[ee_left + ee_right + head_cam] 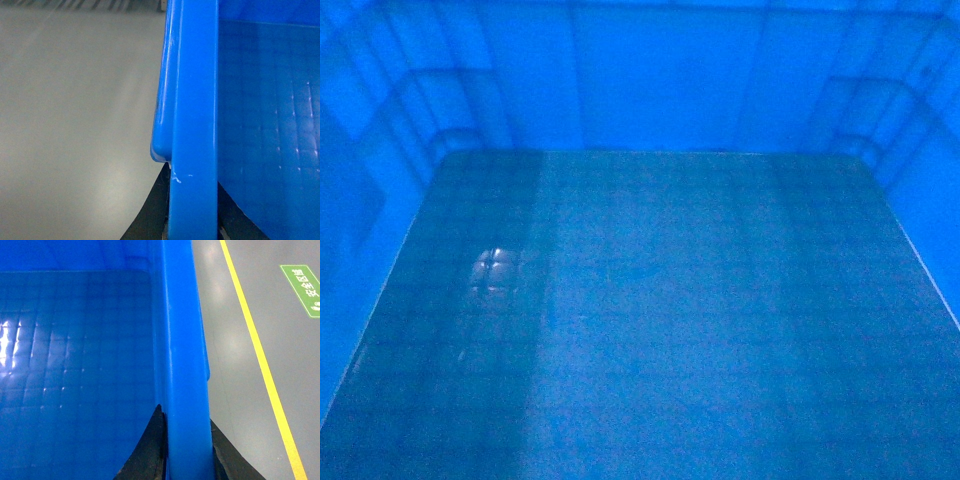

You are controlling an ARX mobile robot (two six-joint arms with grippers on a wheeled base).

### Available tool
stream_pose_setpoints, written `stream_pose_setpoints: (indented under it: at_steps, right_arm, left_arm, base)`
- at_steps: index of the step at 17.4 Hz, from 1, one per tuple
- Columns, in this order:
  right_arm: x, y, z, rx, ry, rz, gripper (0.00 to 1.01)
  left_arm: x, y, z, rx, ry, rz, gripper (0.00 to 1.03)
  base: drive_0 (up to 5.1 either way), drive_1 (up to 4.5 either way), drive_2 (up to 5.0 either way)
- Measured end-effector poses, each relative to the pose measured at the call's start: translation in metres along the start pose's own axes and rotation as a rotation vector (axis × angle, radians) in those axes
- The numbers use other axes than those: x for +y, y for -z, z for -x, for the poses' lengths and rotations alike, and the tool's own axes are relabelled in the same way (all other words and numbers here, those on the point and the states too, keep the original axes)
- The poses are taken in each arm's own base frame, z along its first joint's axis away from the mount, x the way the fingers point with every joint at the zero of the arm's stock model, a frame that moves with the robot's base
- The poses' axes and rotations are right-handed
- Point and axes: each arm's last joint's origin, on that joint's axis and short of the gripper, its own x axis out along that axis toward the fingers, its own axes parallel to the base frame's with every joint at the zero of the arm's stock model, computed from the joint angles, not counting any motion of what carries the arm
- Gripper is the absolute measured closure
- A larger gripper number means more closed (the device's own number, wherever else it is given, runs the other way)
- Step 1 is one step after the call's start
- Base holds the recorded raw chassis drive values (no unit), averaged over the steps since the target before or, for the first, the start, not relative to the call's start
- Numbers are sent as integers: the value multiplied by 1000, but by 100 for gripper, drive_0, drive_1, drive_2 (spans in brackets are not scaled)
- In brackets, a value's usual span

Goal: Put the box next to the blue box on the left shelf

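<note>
The box point(650, 320) fills the whole head view: a deep bright-blue crate with panelled walls and a glossy floor marked with a faint grid. Neither gripper shows in that view. In the left wrist view my left gripper point(192, 175) is shut on the box's thick left rim point(195, 100), one black finger point(152, 215) outside and one inside the wall. In the right wrist view my right gripper point(186, 415) is shut on the box's right rim point(180, 330) in the same way. The crate looks held above the floor. The left shelf and its blue box are out of view.
Grey floor point(75, 125) lies to the left of the crate. On the right, a yellow line point(255, 340) runs along the grey floor, with a green floor sign point(305, 287) beyond it. The crate blocks the head camera's view ahead.
</note>
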Motion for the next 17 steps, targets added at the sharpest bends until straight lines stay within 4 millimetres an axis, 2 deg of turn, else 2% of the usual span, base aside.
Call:
stream_pose_setpoints:
  at_steps: [17]
  right_arm:
    - [0,0,0,0,1,0,91]
  left_arm:
    - [0,0,0,1,0,0,95]
  base:
    - [7,416,-402]
